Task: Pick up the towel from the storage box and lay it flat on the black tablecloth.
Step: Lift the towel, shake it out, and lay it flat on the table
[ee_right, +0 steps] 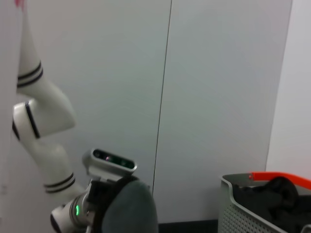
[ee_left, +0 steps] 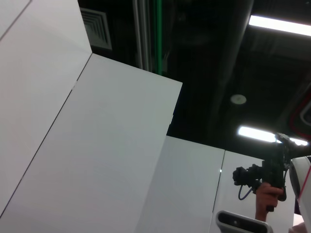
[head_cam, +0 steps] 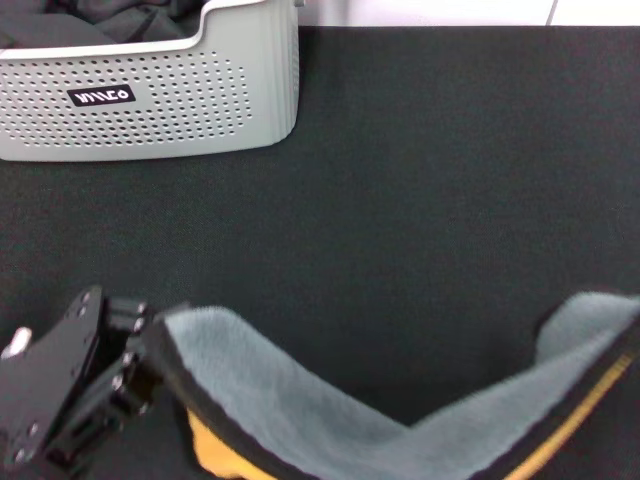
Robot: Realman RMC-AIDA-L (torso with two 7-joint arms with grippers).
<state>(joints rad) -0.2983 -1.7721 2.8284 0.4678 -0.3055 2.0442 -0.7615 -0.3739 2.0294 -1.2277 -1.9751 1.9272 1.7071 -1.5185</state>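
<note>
The towel [head_cam: 300, 400] hangs in a sagging band low over the near part of the black tablecloth [head_cam: 420, 180], grey face up, with yellow showing under its black hem. My left gripper [head_cam: 155, 335] is at the lower left, shut on the towel's left corner. The towel's right end [head_cam: 595, 325] rises toward the frame's right edge, where whatever holds it is out of view. The storage box [head_cam: 150, 90] stands at the far left. In the right wrist view the grey towel [ee_right: 131, 206] bulges beside the left arm [ee_right: 43, 121], and the storage box [ee_right: 262, 206] is farther off.
Dark clothes [head_cam: 100, 20] lie in the storage box. The box carries a black label [head_cam: 100, 96]. White wall panels [ee_right: 218, 97] stand behind the table. A person with a camera rig [ee_left: 265, 177] shows in the left wrist view.
</note>
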